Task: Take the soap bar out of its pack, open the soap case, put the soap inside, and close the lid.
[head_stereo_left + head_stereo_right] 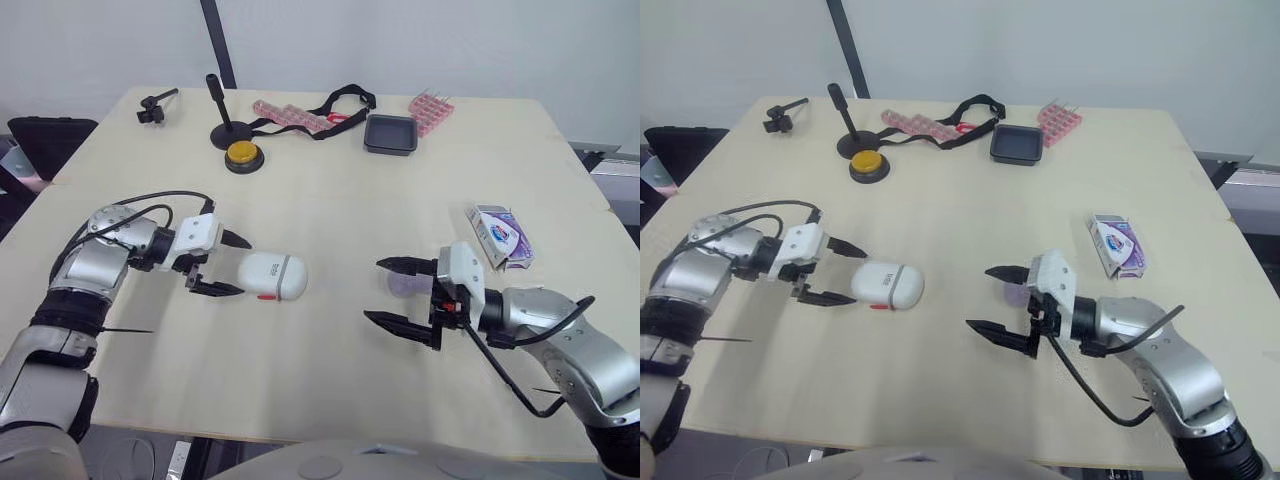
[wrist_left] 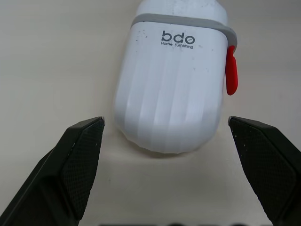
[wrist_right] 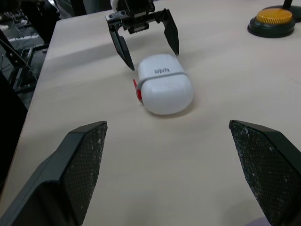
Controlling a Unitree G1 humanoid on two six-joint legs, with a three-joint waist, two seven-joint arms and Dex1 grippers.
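The white soap case (image 1: 272, 277), with a grey band and a red tab, lies on its side, lid closed, left of the table's middle. My left gripper (image 1: 243, 266) is open, its fingertips (image 2: 89, 136) on either side of the case's near end without touching it. My right gripper (image 1: 374, 290) is open too, pointing toward the case from some way to the right, with nothing held. A pale lilac soap bar (image 1: 404, 287) lies on the table between that gripper's fingers, close to their base. The white and purple soap pack (image 1: 500, 236) lies behind the right gripper.
Along the far side are a yellow button (image 1: 243, 155), a black stand (image 1: 225, 125), a black strap (image 1: 340, 105), two pink racks (image 1: 290, 115), a black tray (image 1: 390, 134) and a small black clamp (image 1: 155, 108). The table's front edge (image 1: 300, 435) is close to both arms.
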